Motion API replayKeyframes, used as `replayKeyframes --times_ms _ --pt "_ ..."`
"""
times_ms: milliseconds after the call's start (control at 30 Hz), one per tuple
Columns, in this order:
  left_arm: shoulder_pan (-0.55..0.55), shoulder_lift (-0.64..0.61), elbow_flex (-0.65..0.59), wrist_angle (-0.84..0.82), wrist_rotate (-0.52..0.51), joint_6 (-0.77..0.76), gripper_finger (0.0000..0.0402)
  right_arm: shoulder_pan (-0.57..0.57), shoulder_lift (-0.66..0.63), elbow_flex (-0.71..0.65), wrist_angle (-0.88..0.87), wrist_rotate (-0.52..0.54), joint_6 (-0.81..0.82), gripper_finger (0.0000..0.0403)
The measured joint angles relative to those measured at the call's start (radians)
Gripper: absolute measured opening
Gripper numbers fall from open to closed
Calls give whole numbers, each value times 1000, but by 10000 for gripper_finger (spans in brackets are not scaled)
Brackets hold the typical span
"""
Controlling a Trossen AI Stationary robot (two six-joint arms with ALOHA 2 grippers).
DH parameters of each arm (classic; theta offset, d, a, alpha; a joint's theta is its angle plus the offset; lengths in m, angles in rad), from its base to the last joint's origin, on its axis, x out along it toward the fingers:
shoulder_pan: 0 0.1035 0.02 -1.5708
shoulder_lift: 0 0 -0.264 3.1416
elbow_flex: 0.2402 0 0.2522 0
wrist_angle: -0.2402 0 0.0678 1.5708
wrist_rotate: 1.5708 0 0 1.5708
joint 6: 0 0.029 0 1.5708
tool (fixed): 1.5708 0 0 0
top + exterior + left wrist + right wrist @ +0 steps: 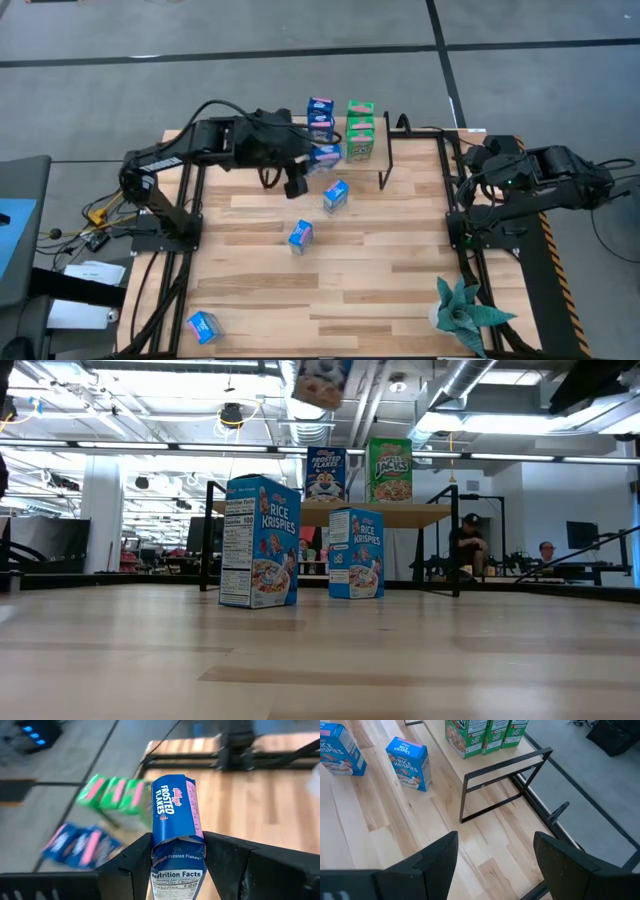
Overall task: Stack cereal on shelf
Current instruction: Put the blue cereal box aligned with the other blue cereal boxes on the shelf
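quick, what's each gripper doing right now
Left gripper: shut on a Frosted Flakes box, over the shelf.
Right gripper: open, holding nothing, at the table's right edge.

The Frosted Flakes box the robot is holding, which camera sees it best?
The left wrist view: the Frosted Flakes box fills the middle, clamped in the left gripper, its name easy to read. The high view shows it small beside the shelf. The low view catches only its bottom edge. The right wrist view misses it.

My worktop (380,270) carries 3 blue cereal boxes (300,236) and a teal plant (462,310); the shelf (395,152) holds blue and green boxes (360,128).
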Motion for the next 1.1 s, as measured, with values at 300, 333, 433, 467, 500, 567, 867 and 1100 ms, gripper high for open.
replayKeyframes --times_ms 300,333,433,467,500,567,867,1100 --pt "8 -233 -447 239 -31 -49 151 0 0 0 0 0 -12 286" --pt "13 -270 -535 336 -40 -35 151 0 0 0 1 0 -13 286" --pt "44 -360 -748 617 -49 18 151 0 0 0 2 0 -13 286" --pt "61 -377 -806 691 -42 32 151 0 0 0 2 0 -14 286" --pt "80 -388 -857 760 -22 40 151 0 0 0 3 0 -14 286" --pt "130 -396 -934 852 68 33 151 0 0 0 4 0 -15 286" --pt "332 -314 -1032 1020 388 49 151 0 0 0 9 24 -14 286" --pt "453 -252 -1032 1080 591 27 151 0 0 0 8 37 -7 286"
